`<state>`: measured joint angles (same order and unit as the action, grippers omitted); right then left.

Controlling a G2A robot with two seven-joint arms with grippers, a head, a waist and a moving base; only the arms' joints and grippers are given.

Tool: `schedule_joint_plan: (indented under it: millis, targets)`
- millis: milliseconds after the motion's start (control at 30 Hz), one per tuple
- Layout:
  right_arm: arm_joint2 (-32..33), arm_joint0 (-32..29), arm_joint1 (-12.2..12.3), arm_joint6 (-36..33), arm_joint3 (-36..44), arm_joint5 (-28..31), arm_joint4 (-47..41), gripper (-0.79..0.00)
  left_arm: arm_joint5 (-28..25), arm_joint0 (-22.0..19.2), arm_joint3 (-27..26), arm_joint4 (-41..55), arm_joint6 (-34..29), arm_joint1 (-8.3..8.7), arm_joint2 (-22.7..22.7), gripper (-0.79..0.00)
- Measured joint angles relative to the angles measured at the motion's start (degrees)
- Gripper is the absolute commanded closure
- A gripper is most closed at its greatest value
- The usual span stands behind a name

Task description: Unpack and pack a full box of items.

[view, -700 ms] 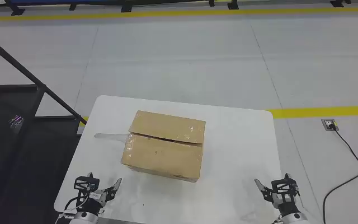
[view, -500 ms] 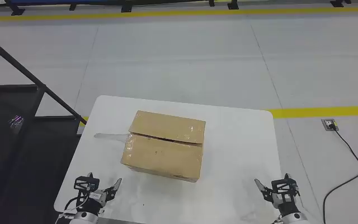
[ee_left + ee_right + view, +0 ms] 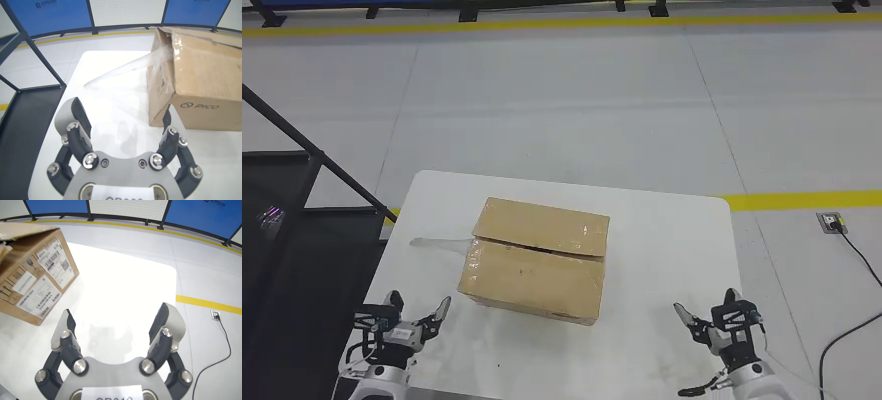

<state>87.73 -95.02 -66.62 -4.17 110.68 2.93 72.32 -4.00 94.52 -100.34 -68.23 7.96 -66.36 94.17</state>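
Unpacking is judged barely begun: the box (image 3: 535,262) is set at the middle of the table (image 3: 672,250), flaps down, a tape strip (image 3: 122,68) peeled loose at one end. The left gripper (image 3: 122,108) and right gripper (image 3: 117,311) are held spread and empty near the front edge, apart from the box.

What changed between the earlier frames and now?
Both grippers advanced a little over the table and shifted left: the left gripper away from the box, the right gripper toward it. Both kept their fingers open and empty. The box stayed put.
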Motion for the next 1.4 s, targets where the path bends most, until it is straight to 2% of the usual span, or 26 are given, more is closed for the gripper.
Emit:
schedule_joint_plan:
  millis: [200, 533, 600, 733, 800, 933, 1000, 1133, 1400]
  targets:
    - [-3.0, 2.4, -0.4, -3.7, 3.6, -0.7, -1.5, -0.785, -3.4, -3.5, 2.8, 2.3, 0.8, 0.07, 1.2, -0.785]
    - [-3.3, 2.4, -0.5, -3.8, 3.4, -0.1, -1.9, -0.785, -3.2, -3.6, 3.0, 2.3, 0.6, 0.07, 1.3, -0.785]
    - [-4.1, 3.1, -0.6, -4.7, 2.9, 2.7, -4.7, -0.785, -3.1, -4.0, 3.1, 2.4, 0.6, 0.01, 1.1, -0.785]
    - [-6.3, 8.3, -0.7, -10.7, -0.2, 10.7, -14.5, -0.785, -1.7, -7.7, 6.2, 4.0, 1.4, -0.42, -0.6, -0.785]
    - [-7.2, 10.8, -0.8, -13.3, -1.6, 12.8, -18.1, -0.785, -1.2, -9.6, 8.0, 3.9, 1.9, -0.58, -1.4, -0.785]
    - [-7.9, 16.0, -1.0, -18.5, -5.2, 17.1, -31.4, -0.785, -1.1, -13.6, 12.5, 4.9, 2.7, -1.00, -3.4, -0.785]
    - [-7.8, 16.9, -1.0, -20.1, -5.7, 17.5, -35.1, -0.785, -1.3, -14.9, 13.8, 5.5, 3.3, -1.14, -3.8, -0.785]
    - [-7.7, 16.8, -1.0, -19.8, -5.7, 17.4, -34.5, -0.785, -2.2, -16.9, 15.2, 6.8, 3.7, -1.30, -4.0, -0.785]
    - [-7.9, 16.4, -1.0, -20.2, -6.1, 17.0, -36.1, -0.785, -4.1, -19.7, 17.6, 3.5, 2.2, -1.49, -6.7, -0.785]
